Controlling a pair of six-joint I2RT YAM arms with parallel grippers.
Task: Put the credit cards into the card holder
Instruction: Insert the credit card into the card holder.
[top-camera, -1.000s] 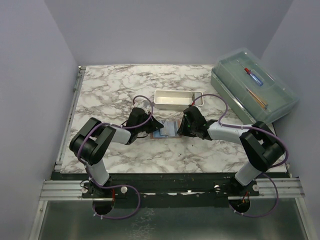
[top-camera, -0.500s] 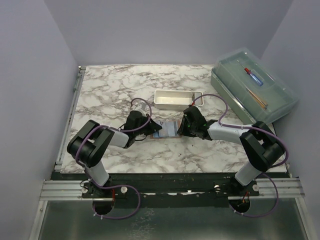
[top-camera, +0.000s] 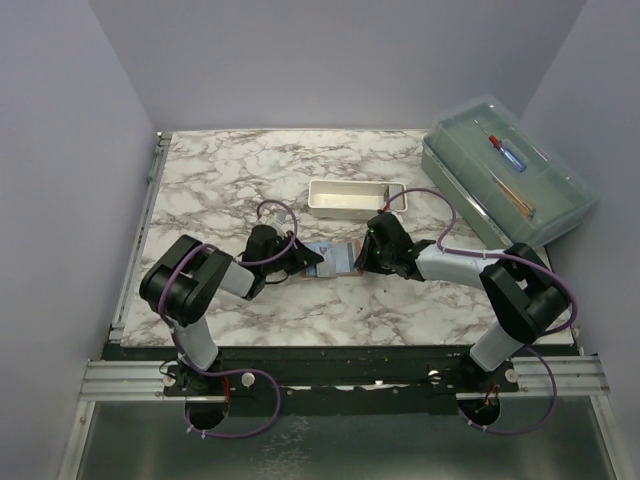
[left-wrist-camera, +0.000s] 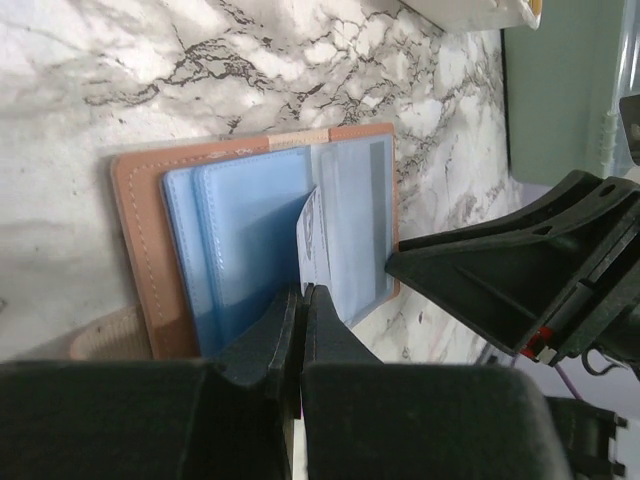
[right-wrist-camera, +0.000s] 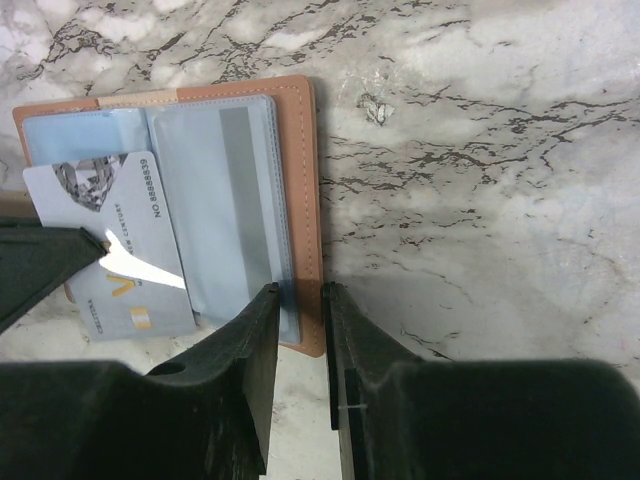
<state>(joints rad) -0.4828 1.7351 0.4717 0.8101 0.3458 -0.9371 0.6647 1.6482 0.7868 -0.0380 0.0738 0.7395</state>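
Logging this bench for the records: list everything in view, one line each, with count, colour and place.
table: 1, white-grey marble; under everything.
wallet: 1, tan outside, blue inside; open flat mid-table.
card: 1, pale grey-white; over one half of the wallet, pinched in the left pincer.
tray: 1, white; behind the wallet.
box: 1, clear greenish, lidded; far right, holding a red-and-blue tool and a thin orange stick.
cables: 2, purple; looping above the table.
left pincer: 1, black; shut on the card.
right pincer: 1, black; slightly parted, tips at the wallet's edge.
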